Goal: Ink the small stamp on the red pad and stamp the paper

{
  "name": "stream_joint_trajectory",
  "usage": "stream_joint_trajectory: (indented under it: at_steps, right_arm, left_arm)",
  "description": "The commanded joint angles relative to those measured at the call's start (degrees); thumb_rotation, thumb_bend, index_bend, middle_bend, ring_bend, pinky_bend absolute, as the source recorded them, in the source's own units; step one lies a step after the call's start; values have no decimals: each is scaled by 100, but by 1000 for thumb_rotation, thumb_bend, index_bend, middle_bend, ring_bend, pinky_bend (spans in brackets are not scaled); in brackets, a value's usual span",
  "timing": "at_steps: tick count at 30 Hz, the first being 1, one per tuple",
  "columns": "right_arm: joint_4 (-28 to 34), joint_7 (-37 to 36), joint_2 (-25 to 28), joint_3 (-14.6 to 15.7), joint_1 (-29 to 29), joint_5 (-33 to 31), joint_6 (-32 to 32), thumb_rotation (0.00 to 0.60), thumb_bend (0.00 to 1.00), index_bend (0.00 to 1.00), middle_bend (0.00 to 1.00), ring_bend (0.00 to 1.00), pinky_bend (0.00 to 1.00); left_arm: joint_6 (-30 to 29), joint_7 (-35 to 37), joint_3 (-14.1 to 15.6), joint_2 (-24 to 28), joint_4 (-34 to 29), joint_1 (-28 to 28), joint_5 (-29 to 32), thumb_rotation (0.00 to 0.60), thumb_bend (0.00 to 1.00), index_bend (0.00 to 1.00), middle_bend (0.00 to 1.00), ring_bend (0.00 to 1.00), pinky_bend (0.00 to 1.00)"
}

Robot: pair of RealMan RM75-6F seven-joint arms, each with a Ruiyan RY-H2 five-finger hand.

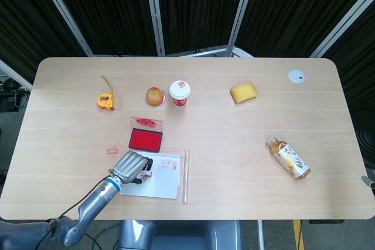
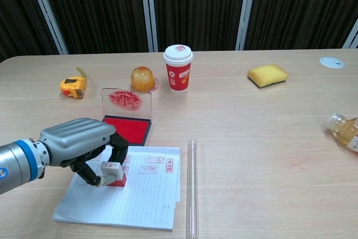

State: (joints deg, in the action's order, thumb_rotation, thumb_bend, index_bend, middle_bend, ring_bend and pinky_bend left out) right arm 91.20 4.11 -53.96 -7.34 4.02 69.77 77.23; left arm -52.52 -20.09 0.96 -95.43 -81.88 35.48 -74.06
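Observation:
My left hand [image 2: 81,141] grips the small stamp [image 2: 113,174], a pale block with a red base, and holds its base down on the lined paper [image 2: 131,197]. The paper carries several red stamp marks near its far edge. In the head view the same left hand [image 1: 130,165] covers the paper's [image 1: 161,181] left part and hides most of the stamp. The red ink pad [image 2: 130,129] lies open just beyond the paper, its clear lid [image 2: 126,103] standing upright behind it, smeared red. The red ink pad [image 1: 145,139] sits above the hand in the head view. Only a fingertip of my right hand shows, at the head view's right edge.
A clear tube [image 2: 192,186] lies along the paper's right edge. Farther back stand a red paper cup [image 2: 178,68], an orange fruit [image 2: 142,78] and a yellow tape measure [image 2: 72,87]. A yellow sponge [image 2: 267,75], a tea bottle [image 1: 287,158] and a white disc [image 1: 296,75] lie to the right.

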Motion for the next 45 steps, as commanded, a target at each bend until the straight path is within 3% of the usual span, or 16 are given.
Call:
stream_joint_trajectory:
  at_steps: [1, 30, 38, 45]
  right_arm:
    - [-3, -1, 0, 1, -3, -3, 0, 600, 0, 0, 0, 0, 0]
    - [-37, 28, -25, 3, 10, -28, -37, 600, 0, 0, 0, 0, 0]
    - [-11, 44, -23, 11, 2, -2, -12, 600, 0, 0, 0, 0, 0]
    - [44, 52, -8, 14, -12, 27, 29, 600, 0, 0, 0, 0, 0]
  left_arm:
    - [11, 10, 0, -11, 16, -3, 3, 600, 407, 600, 557, 814, 875]
    - [-15, 117, -89, 45, -15, -21, -22, 600, 408, 599, 557, 814, 875]
    - [-223, 238, -286, 425, -657, -9, -97, 600, 408, 598, 555, 814, 874]
    - [-514, 396, -647, 1092, -1499, -23, -43, 600, 410, 598, 555, 814, 874]
